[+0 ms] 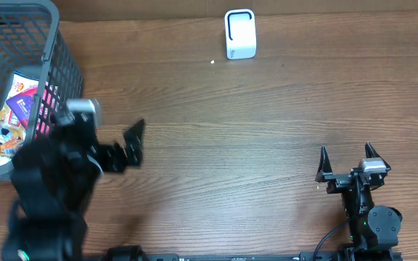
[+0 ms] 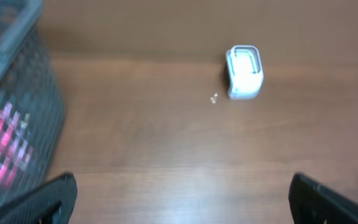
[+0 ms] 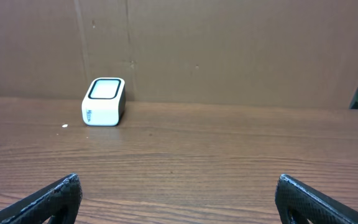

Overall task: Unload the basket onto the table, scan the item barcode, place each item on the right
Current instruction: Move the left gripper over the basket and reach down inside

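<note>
The left arm (image 1: 49,181) is reaching forward and angling toward its right (blurred in the overhead view). The left gripper (image 1: 138,145) is holding its jaws wide apart with nothing between them. The right arm (image 1: 372,217) is sitting folded close to its base, pointing straight ahead. The right gripper (image 1: 345,154) is likewise standing fully spread and empty, its fingers (image 3: 55,199) showing only at the wrist view's lower corners.

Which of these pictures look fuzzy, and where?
Left wrist view: soft all over, the white scanner and grey basket smeared. Overhead: only the left arm is blurred. Right wrist view: sharp, wood grain of the table crisp.
</note>
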Motion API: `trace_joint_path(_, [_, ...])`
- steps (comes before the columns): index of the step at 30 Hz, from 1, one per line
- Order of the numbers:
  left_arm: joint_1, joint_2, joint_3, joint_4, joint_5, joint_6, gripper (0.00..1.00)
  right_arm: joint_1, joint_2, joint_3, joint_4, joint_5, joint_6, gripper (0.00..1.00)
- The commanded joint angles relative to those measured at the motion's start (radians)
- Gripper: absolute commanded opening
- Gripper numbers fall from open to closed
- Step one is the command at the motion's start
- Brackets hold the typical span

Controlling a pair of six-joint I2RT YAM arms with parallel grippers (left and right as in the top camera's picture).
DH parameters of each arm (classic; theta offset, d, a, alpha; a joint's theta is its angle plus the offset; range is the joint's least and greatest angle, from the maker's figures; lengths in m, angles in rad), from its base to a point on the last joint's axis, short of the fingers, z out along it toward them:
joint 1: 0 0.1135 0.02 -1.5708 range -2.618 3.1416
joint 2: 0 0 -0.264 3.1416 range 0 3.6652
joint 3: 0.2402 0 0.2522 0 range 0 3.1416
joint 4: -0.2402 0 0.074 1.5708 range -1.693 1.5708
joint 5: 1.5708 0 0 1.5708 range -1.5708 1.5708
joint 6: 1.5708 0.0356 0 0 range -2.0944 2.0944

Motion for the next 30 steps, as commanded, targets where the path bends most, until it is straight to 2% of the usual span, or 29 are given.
trace_joint_path(1, [0.022, 0.266, 0.306, -0.185, -0.029, -0.047, 1.0, -0.001, -0.011, -0.011, 0.006, 0.005, 0.005, 1.0])
trace_joint_path(6, [0.026, 0.443, 0.47, -0.275, -0.077, -0.053, 1.0, -0.001, -0.011, -0.011, 0.006, 0.005, 0.005, 1.0])
trace_joint_path(9, [0.082, 0.523, 0.594, -0.325, -0.124, -0.089, 1.0, -0.001, -0.011, -0.011, 0.006, 0.005, 0.005, 1.0])
trace_joint_path(12, [0.212, 0.597, 0.724, -0.387, -0.138, -0.129, 1.0, -0.001, -0.011, -0.011, 0.006, 0.005, 0.005, 1.0])
trace_joint_path(16, [0.468, 0.687, 0.866, -0.418, -0.127, -0.185, 1.0, -0.001, -0.011, -0.011, 0.006, 0.006, 0.005, 1.0])
trace_joint_path(21, [0.692, 0.723, 0.893, -0.332, -0.06, -0.271, 1.0, -0.001, -0.011, -0.011, 0.006, 0.005, 0.005, 1.0])
trace_joint_path(26, [0.748, 0.739, 0.892, -0.296, -0.059, -0.4, 1.0, -0.001, -0.011, -0.011, 0.006, 0.005, 0.005, 1.0])
trace_joint_path(30, [0.747, 0.777, 0.891, -0.294, -0.034, -0.38, 1.0, -0.001, -0.011, -0.011, 0.006, 0.006, 0.005, 1.0])
